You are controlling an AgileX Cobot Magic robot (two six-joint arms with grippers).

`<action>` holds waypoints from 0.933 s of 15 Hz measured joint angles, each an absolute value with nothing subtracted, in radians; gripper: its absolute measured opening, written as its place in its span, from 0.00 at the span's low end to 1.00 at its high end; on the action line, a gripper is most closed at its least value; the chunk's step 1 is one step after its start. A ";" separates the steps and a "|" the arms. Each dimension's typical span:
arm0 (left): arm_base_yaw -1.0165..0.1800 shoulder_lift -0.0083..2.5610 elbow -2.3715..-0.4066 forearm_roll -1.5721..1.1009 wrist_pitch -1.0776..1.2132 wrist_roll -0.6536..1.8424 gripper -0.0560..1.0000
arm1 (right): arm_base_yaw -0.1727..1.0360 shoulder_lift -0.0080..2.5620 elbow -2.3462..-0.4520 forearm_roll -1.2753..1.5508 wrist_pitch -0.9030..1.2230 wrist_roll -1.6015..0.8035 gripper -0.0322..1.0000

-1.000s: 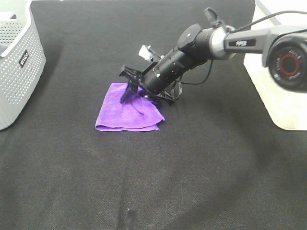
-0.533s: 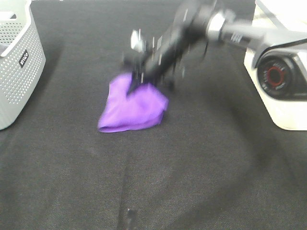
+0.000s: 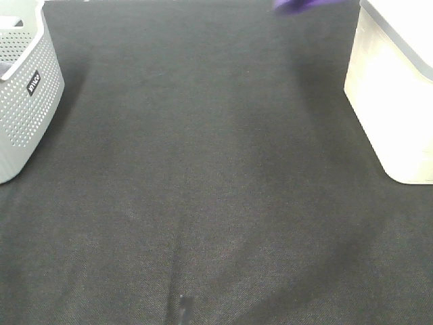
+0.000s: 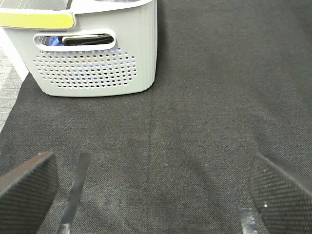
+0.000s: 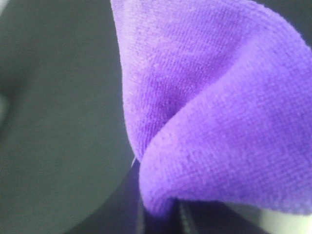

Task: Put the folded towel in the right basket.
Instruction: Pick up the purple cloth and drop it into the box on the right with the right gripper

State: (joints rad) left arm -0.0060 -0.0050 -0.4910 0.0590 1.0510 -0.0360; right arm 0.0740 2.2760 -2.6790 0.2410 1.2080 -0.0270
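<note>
Grips the purple towel (image 5: 219, 122) in the right pincer (image 5: 161, 217), fingers closed on a bunched corner, cloth fanning away from it. Shows only as a sliver off the desk (image 3: 216, 203), just beside the right basket (image 3: 392, 101); long axis unreadable. Holds the left pincer (image 4: 153, 195) spread wide, empty.

We log a staged test bench: black cloth tabletop (image 3: 216, 203), grey perforated basket (image 3: 27, 101) at left edge, white basket (image 3: 392, 101) at right edge.
</note>
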 joint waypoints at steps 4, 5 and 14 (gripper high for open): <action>-0.006 -0.005 -0.491 0.059 1.051 -0.036 0.99 | -0.161 2.210 -2.661 0.084 1.212 -0.034 0.13; -0.006 -0.005 -0.491 0.059 1.051 -0.036 0.99 | -0.161 2.210 -2.661 0.084 1.212 -0.034 0.13; -0.006 -0.005 -0.491 0.059 1.051 -0.036 0.99 | -0.233 2.211 -2.350 0.038 1.223 -0.054 0.96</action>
State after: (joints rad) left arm -0.0060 -0.0050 -0.4910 0.0590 1.0510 -0.0360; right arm -0.2330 2.2110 -2.3500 0.0380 1.2230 -0.0540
